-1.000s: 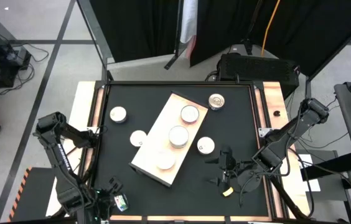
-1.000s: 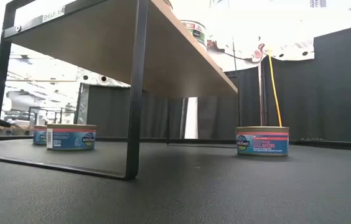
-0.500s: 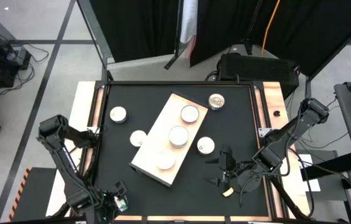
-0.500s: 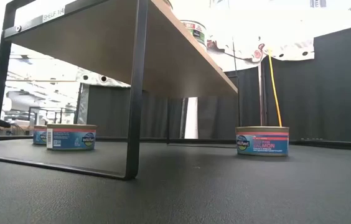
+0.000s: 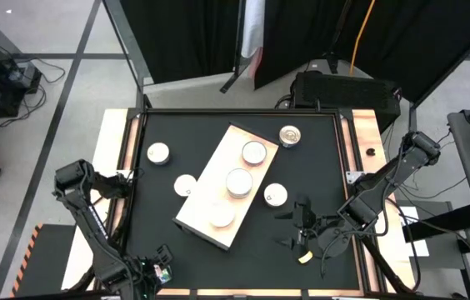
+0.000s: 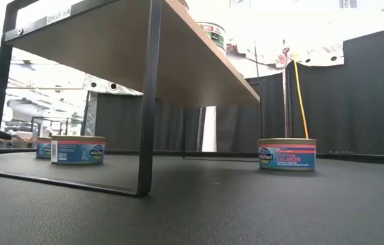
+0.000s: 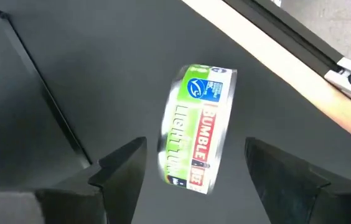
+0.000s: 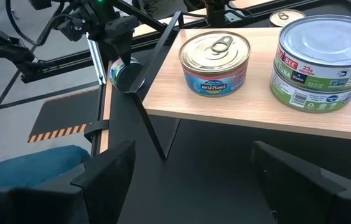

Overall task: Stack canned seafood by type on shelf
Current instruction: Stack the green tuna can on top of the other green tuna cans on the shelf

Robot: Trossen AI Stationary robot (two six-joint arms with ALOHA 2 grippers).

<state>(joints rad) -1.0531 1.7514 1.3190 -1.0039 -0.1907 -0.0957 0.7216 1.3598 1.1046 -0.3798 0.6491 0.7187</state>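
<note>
A green-labelled tin [image 7: 197, 127] stands on its edge on the black tabletop at the near left corner, where the high view also shows the tin [image 5: 163, 272]. My left gripper [image 7: 195, 163] hangs over it, open and pointing down, one finger on either side and clear of it. The beige shelf [image 5: 206, 196] lies slantwise mid-table and carries tins [image 5: 238, 181], one of them a stack of two [image 8: 325, 59]. Several more tins [image 5: 158, 153] rest flat on the table around it. My right gripper [image 5: 302, 223] waits open at the near right.
The shelf stands on thin black metal legs [image 6: 146, 102], with two tins [image 6: 77, 149] seen beneath it. A salmon tin [image 6: 287, 154] sits to its right. A wooden strip [image 7: 300, 68] edges the table close to the green tin.
My left gripper has sunk toward the green tin at the near left corner and rolled a little about its own line. Its fingers stay open. The tin and my right arm have kept still.
</note>
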